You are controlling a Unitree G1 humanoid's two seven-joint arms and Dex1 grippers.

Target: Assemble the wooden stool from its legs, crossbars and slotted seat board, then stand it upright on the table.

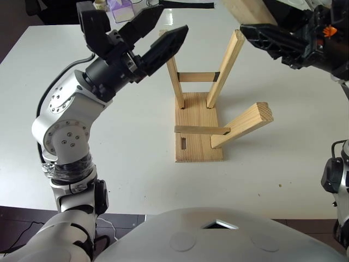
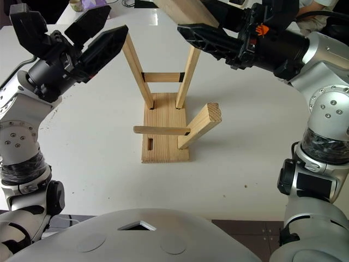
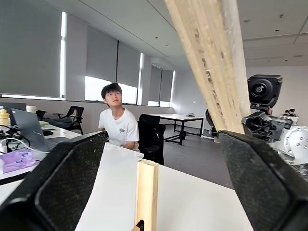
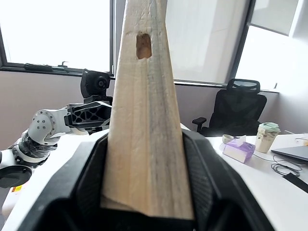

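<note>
Surface: white surface (image 1: pixel 109 164) is carrying the seat board (image 1: pixel 199 150), lying flat at centre.
Stool: pale wood; two upright legs (image 1: pixel 224 68) are sharing a crossbar (image 1: pixel 196 77), and a third leg (image 1: pixel 242 124) is leaning.
Right hand (image 4: pixel 144 144): gripping the fourth leg (image 2: pixel 180 10), raised high.
Left hand (image 1: pixel 173 19): gaping wide beside the uprights.
Next, I reckon: it is calling for passing that leg to the left hand first, then lowering it into the free slot (image 1: pixel 183 143), mortise facing the loose crossbar (image 1: pixel 202 130).

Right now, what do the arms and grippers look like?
The left arm and right arm: silver-grey rounded joint housings, bolt rings, black ribbed bands. A black cable runs beside the left one. The left gripper and right gripper: two black tapered fingers, textured pads. An orange tab marks the right wrist.
</note>
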